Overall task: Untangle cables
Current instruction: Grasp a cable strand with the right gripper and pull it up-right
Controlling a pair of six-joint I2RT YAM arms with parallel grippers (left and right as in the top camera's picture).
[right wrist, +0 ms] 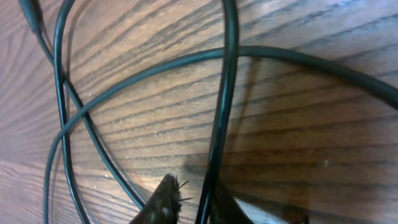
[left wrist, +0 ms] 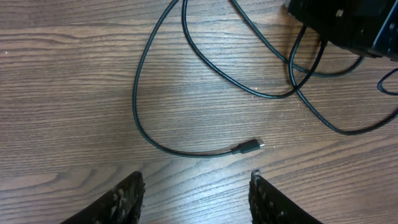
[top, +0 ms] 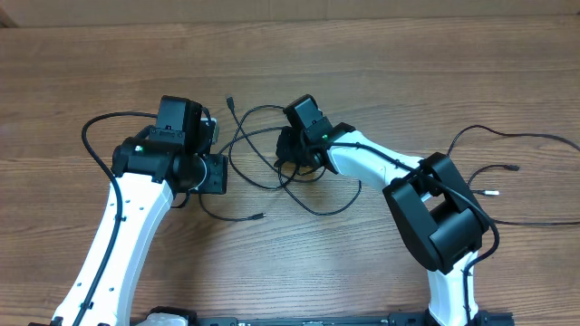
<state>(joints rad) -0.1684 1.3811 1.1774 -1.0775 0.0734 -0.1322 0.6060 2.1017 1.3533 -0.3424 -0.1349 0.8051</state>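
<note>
1. Right gripper is clenched on a single black cable strand. The strand comes up from between the fingertips and runs straight ahead over the wood. The pinch is low, near the table, probably so that one cord can be drawn out alone.
2. The tangle of cables lies right under and ahead of the right gripper. Other strands cross the held one just beyond the fingertips, mostly on their left, so it is not yet free.
3. Left gripper is released. Its fingers stand apart with nothing between them.
4. Near and ahead of the left fingertips lies a free cable end with a small plug, flat on the wood and untouched. Its cord curves away ahead toward the tangle.
5. Judgement: the left gripper waits idle, high above the table, while the right pulls.
6. Loose cables lie well apart from both grippers, on the right arm's outer side, seemingly already separate.
</note>
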